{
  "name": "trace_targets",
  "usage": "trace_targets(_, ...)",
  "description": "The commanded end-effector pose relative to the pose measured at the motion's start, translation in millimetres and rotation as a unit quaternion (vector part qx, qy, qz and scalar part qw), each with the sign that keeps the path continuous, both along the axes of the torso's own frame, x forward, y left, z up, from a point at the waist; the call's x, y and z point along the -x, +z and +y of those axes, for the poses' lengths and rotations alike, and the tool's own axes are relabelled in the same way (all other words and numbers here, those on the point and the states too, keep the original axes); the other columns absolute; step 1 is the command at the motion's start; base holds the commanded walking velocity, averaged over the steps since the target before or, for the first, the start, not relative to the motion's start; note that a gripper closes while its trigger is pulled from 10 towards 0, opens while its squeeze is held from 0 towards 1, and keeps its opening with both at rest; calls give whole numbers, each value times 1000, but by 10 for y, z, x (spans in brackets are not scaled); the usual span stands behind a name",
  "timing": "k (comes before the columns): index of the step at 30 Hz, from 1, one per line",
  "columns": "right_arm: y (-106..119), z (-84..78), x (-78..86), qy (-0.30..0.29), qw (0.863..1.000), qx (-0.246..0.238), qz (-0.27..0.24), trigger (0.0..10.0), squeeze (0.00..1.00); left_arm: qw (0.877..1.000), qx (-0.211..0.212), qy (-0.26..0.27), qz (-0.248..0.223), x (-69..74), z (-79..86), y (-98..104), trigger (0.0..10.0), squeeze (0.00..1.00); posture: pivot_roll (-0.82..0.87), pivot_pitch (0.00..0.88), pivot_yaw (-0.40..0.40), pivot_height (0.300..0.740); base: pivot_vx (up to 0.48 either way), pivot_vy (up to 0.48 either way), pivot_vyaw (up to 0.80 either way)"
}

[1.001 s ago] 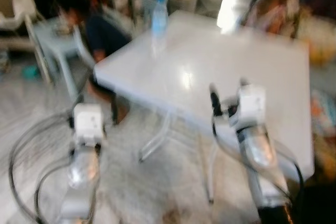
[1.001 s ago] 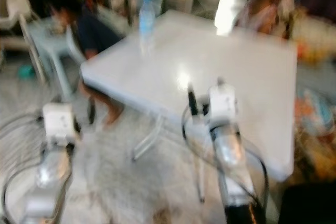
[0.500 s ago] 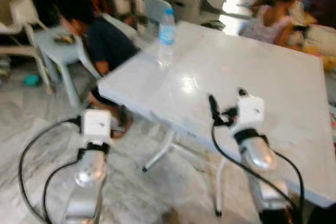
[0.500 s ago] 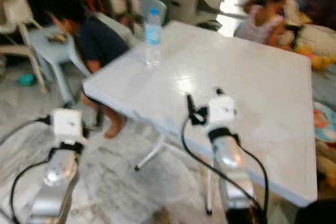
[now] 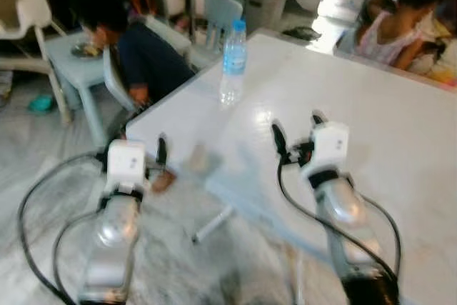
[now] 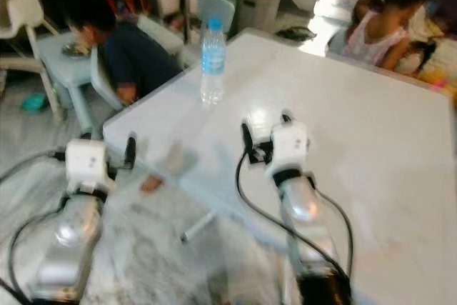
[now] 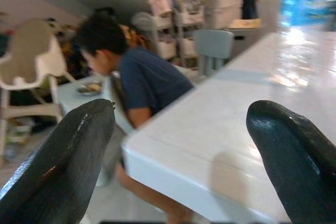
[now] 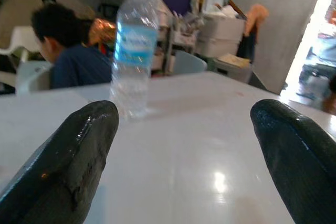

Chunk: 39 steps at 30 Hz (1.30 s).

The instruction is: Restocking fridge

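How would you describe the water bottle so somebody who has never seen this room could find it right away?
Find the large white table in the middle of the room. Near its far left edge, close to the person in a dark blue shirt, stands a clear plastic water bottle. Upright, with a blue cap and a pale blue label, it is the only thing standing on the table.

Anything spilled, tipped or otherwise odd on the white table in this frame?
Nothing stands out. The clear plastic water bottle with a blue cap stands upright, cap on, near the far left edge of the white table. No spill shows.
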State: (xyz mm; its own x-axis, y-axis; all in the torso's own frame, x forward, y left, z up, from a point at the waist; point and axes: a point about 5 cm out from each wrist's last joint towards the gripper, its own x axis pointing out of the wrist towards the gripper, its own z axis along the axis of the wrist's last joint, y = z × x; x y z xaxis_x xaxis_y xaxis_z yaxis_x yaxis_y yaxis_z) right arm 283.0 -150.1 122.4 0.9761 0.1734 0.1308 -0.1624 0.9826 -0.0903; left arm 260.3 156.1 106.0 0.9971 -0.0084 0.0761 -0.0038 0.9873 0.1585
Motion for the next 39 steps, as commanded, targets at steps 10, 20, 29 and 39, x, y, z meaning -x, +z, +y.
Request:
trace_targets(10, 45, 81, -35, 15, 1000, -7, -7, 10000, 0, 1000, -12, 5, -10, -16, 45, 43, 10000, 0, 62, 0, -48, 740, 341, 338, 0)
trace_targets(20, 46, 82, -66, 9, 1000, -1, -9, 10000, 0, 1000, -6, -9, -12, -21, -7, 48, 10000, 0, 63, 0, -50, 740, 361, 315, 0)
trace_targets(29, 44, 87, -100, 4, 1000, 1, -8, 10000, 0, 1000, -1, -14, -10, -12, -40, 35, 10000, 0, 67, 0, -51, 740, 134, 97, 0)
trace_targets(39, 113, 107, -197, 4, 1000, 3, -20, 10000, 0, 1000, 3, -12, -14, 0, -25, 58, 10000, 0, 78, 0, -57, 740, 0, 0, -672)
